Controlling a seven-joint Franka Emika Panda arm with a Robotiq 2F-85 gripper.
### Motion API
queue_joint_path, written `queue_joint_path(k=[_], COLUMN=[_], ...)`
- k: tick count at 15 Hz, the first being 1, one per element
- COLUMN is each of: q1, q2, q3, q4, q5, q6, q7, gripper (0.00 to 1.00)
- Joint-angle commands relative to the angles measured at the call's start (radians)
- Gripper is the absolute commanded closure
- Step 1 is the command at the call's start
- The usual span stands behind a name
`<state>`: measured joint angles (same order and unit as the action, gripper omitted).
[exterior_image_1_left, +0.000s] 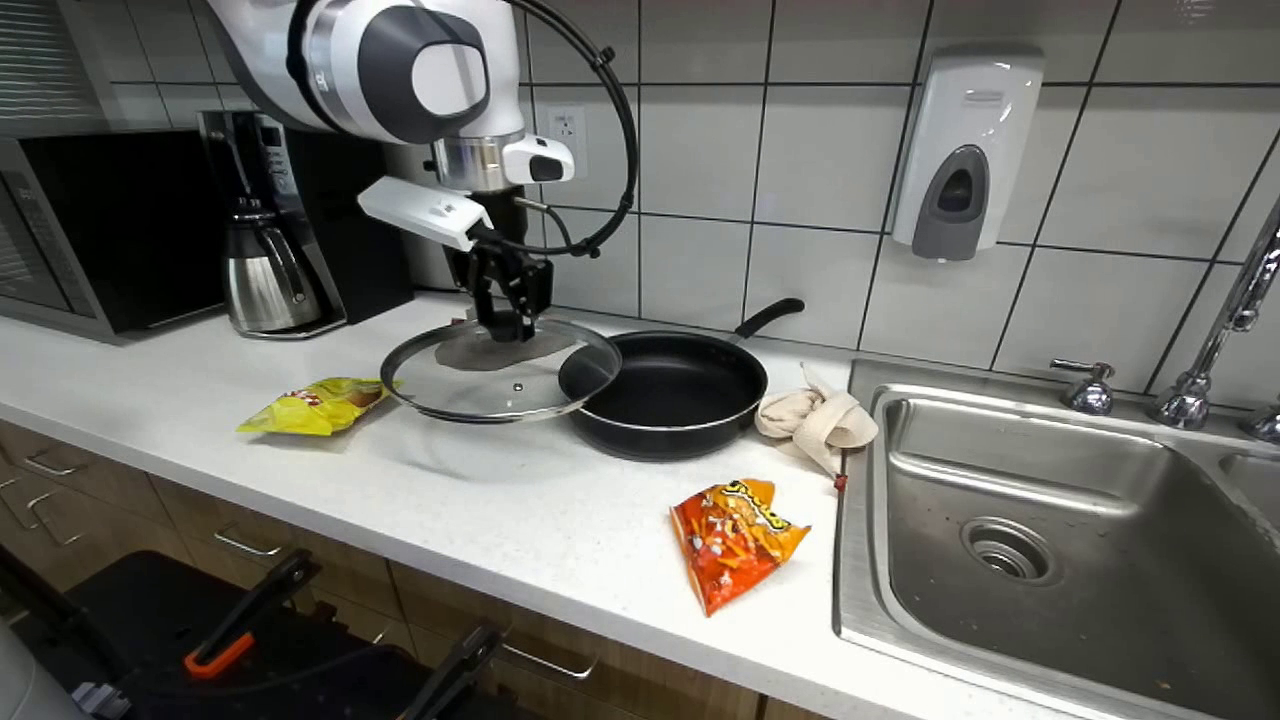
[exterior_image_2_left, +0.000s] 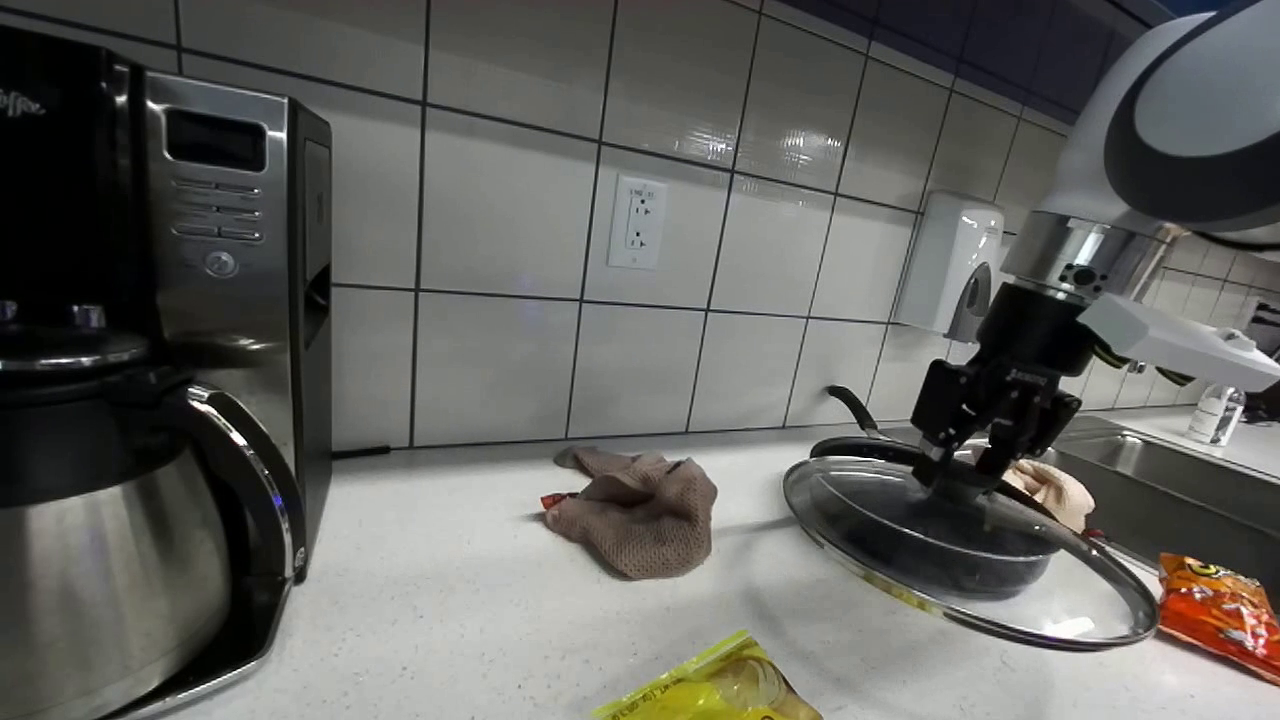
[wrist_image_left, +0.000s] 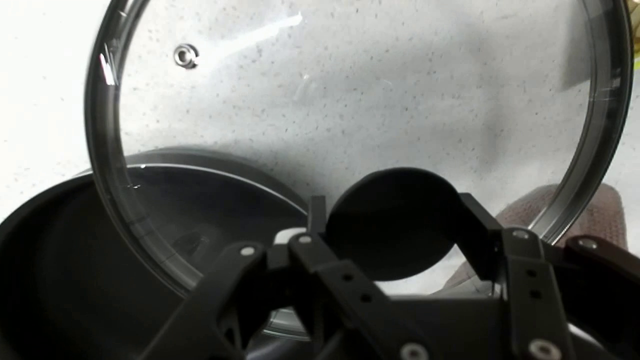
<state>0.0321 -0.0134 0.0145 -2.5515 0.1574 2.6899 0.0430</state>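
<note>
My gripper (exterior_image_1_left: 510, 328) is shut on the black knob (wrist_image_left: 395, 235) of a round glass lid (exterior_image_1_left: 460, 385), with a finger on each side of the knob. It also shows in an exterior view (exterior_image_2_left: 958, 482) and in the wrist view (wrist_image_left: 392, 200). The lid (exterior_image_2_left: 850, 530) is raised above the counter, and its edge overlaps the black frying pan (exterior_image_1_left: 670, 385) in all views. The pan (wrist_image_left: 55, 270) stands on the counter, handle toward the wall. A brown cloth (exterior_image_2_left: 640, 510) lies behind the lid, partly seen through the glass in an exterior view.
A yellow bag (exterior_image_1_left: 320, 405) and an orange snack bag (exterior_image_1_left: 735, 540) lie on the counter. A beige cloth (exterior_image_1_left: 820, 425) lies between pan and sink (exterior_image_1_left: 860, 580). A coffee maker (exterior_image_2_left: 230, 310) with steel carafe (exterior_image_1_left: 268, 285) and a microwave (exterior_image_1_left: 150, 220) stand at one end. A soap dispenser (exterior_image_1_left: 975, 130) hangs on the tiled wall.
</note>
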Motion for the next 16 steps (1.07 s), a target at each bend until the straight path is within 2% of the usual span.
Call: queue_joint_path(k=[1, 10, 16], q1=[0.019, 0.055, 0.066], q2=[-0.082, -0.098, -0.154], q3=[0.023, 0.053, 0.064], q4=[-0.057, -0.121, -0.142], q5=[0.011, -0.023, -0.02], q6=[-0.019, -0.036, -0.066], q7=[0.012, 0.022, 0.004], gripper=[0.61, 0.61, 0.61])
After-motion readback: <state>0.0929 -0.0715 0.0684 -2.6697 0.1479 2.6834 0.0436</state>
